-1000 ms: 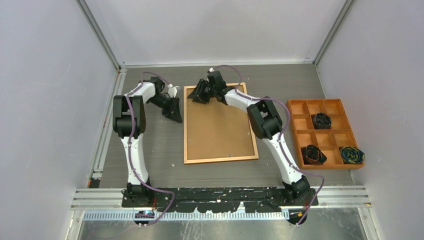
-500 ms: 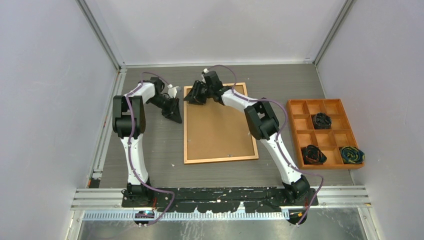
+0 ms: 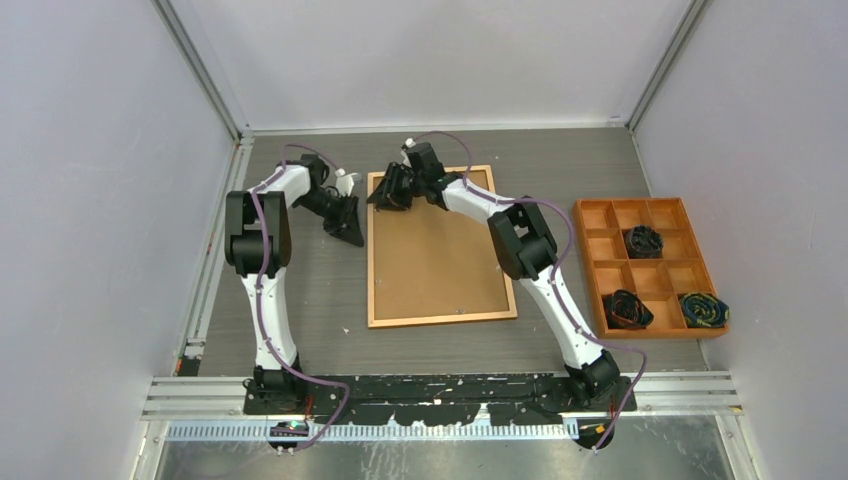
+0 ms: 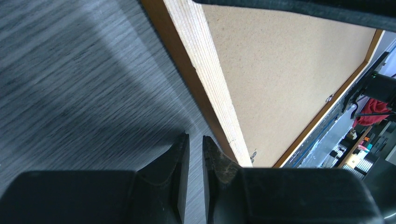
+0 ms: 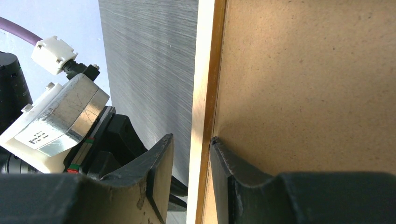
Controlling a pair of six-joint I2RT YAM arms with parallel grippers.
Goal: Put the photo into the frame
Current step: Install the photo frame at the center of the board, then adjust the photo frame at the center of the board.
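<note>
The frame [image 3: 442, 318] lies flat mid-table, thin orange-brown border, with the plain brown backing board [image 3: 435, 255] filling it. The photo is hidden. My right gripper [image 3: 385, 195] is at the frame's far left corner. In the right wrist view it [image 5: 191, 140] is open and straddles the left border [image 5: 204, 70], one finger on the board [image 5: 303, 70], the other outside over the table. My left gripper [image 3: 348, 228] sits just left of the frame. In the left wrist view it [image 4: 195, 140] is nearly shut and empty, beside the border [image 4: 205, 74].
An orange compartment tray [image 3: 655, 202] stands at the right, with dark coiled bundles [image 3: 644, 240] in three cells. Grey walls and metal rails close in the table on the left, back and right.
My right gripper has moved a little left, from over the board to the frame's far left corner, and has held still for the last half second. The left arm has not moved.
</note>
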